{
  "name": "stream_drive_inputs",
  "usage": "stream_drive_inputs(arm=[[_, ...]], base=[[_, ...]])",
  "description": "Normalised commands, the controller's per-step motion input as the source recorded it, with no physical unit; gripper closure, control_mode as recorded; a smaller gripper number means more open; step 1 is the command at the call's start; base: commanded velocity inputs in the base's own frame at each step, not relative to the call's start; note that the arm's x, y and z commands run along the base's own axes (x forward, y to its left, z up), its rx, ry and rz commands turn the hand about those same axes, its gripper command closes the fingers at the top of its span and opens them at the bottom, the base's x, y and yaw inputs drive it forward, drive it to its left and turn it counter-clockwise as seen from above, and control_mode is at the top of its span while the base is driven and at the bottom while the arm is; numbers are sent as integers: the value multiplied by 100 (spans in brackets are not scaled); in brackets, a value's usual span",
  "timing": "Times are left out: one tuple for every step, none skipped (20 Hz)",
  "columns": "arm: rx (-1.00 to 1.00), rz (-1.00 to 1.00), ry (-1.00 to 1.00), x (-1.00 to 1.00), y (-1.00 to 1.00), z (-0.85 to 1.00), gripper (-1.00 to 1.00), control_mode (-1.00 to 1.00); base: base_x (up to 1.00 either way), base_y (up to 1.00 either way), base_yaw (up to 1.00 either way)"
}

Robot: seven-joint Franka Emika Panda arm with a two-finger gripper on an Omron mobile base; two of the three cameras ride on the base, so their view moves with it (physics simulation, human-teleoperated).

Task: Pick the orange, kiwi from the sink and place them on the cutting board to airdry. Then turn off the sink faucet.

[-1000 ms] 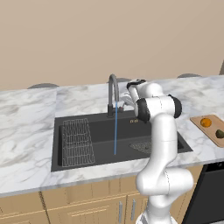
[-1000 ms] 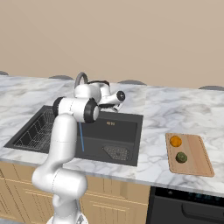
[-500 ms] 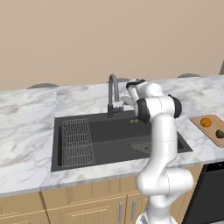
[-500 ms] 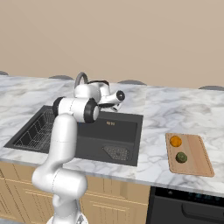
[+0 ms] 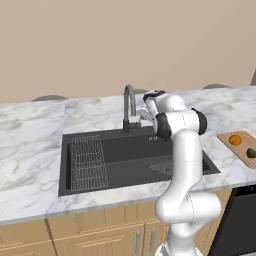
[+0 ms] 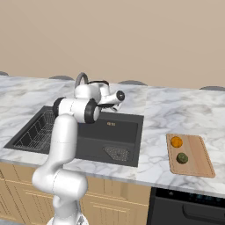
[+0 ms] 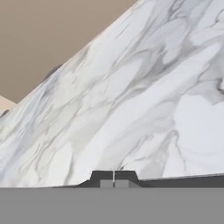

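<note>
The orange [image 6: 176, 142] and the kiwi [image 6: 182, 158] lie one behind the other on the wooden cutting board [image 6: 198, 154], on the counter right of the sink [image 6: 115, 132]. The left base view has the orange [image 5: 235, 140] and the kiwi [image 5: 251, 153] at its right edge. The dark gooseneck faucet [image 5: 129, 106] stands behind the basin with no water stream under its spout. My gripper [image 5: 143, 112] sits close to the right of the faucet's base, shut with nothing in it. Seen from the hand, the fingertips [image 7: 113, 177] meet over marble counter.
A wire rack [image 5: 87, 162] fills the left of the basin and a mesh drain plate [image 5: 162, 167] lies at its right. Marble counter [image 6: 167, 110] runs around the sink up to the beige wall. A dark appliance front [image 6: 189, 206] sits below the cutting board.
The blue water stream that ran from the spout a second ago has stopped. The arm has barely moved beside the faucet.
</note>
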Motion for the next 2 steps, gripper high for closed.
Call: stream_drive_inputs(arm=[[0, 0, 0, 11, 53, 3, 100, -100], [0, 0, 0, 11, 54, 3, 100, -100]], base=[[0, 0, 0], [0, 0, 0]])
